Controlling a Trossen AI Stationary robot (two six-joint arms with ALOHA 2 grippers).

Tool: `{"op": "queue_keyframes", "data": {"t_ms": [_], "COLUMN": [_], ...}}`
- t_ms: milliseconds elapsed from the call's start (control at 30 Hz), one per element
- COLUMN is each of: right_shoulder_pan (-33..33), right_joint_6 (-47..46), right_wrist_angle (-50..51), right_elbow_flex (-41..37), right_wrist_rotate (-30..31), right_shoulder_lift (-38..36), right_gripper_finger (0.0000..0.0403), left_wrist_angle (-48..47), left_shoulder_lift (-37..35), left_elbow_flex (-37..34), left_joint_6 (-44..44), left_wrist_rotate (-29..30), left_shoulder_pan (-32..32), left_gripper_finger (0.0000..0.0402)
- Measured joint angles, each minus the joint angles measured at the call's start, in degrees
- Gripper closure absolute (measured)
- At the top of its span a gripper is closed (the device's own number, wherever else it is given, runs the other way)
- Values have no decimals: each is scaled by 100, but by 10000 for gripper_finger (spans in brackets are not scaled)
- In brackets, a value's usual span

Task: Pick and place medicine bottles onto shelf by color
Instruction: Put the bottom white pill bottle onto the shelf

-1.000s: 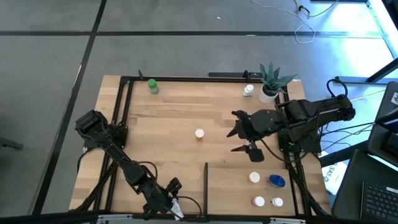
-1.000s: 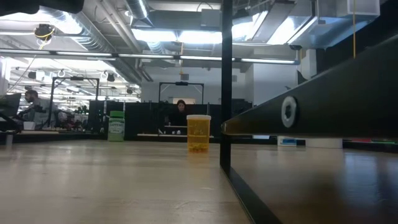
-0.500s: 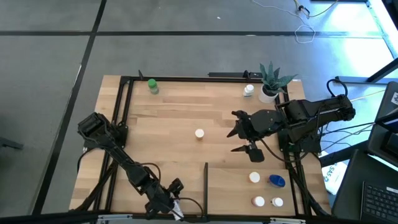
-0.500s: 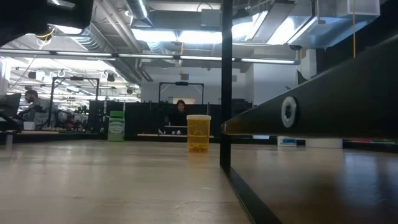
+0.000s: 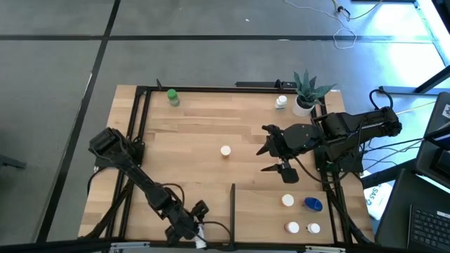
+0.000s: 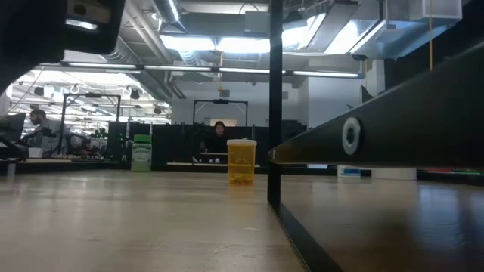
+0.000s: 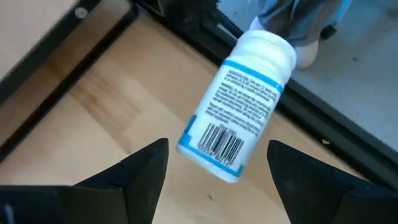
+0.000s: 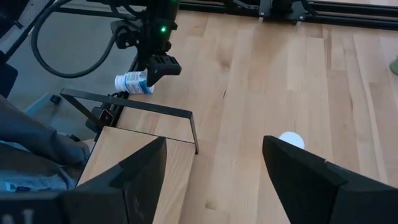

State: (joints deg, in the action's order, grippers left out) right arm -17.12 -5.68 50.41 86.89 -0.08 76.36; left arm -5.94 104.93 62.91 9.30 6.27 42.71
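- Plainly, the table top fills the middle of the high view, the shelf's black divider bar [image 5: 233, 204] standing at lower centre; most of the medicine bottles sit well apart on it — a green one [image 5: 171, 97] at upper left, a white-capped one [image 5: 225, 150] at centre, one beside the potted plant [image 5: 306, 91] at upper right, and a cluster with the blue bottle [image 5: 313, 204] on the shelf at lower right.
- The left gripper [image 5: 197, 237] hangs at the lower edge of the high view, left of centre, its jaws spread wide and holding nothing; in the left wrist view a white bottle with a blue label [image 7: 239, 102] lies on its side between the two fingers [image 7: 140, 171], apart from both.
- To do this pick well, I judge the left gripper should come down so the fingers straddle the lying bottle across its body — not its cap — and close only once the pads are level with its middle, since a round bottle may roll off toward the frame rail.
- The right gripper [image 5: 267, 159] waits at centre right of the high view, jaws wide and empty.
- Against the earlier frames, the left arm has swung slightly rightward in the high view, and a dark part of it now fills more of the low view's upper left corner; the bottles lie as they did.
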Motion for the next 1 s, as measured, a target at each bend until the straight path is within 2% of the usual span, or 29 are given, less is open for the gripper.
{"op": "queue_keyframes", "data": {"t_ms": [600,1000], "right_shoulder_pan": [2,2], "right_joint_6": [-1,-8], "right_wrist_angle": [0,0], "right_elbow_flex": [0,0], "right_wrist_rotate": [0,0], "right_shoulder_lift": [0,0], "right_gripper_finger": [135,135], "left_wrist_angle": [82,100], "left_shoulder_lift": [54,184], "left_elbow_flex": [-1,0], "left_joint_6": [27,-304], "left_wrist_rotate": [-319,-470], "left_shoulder_pan": [5,-69], "left_gripper_finger": [134,134]}}
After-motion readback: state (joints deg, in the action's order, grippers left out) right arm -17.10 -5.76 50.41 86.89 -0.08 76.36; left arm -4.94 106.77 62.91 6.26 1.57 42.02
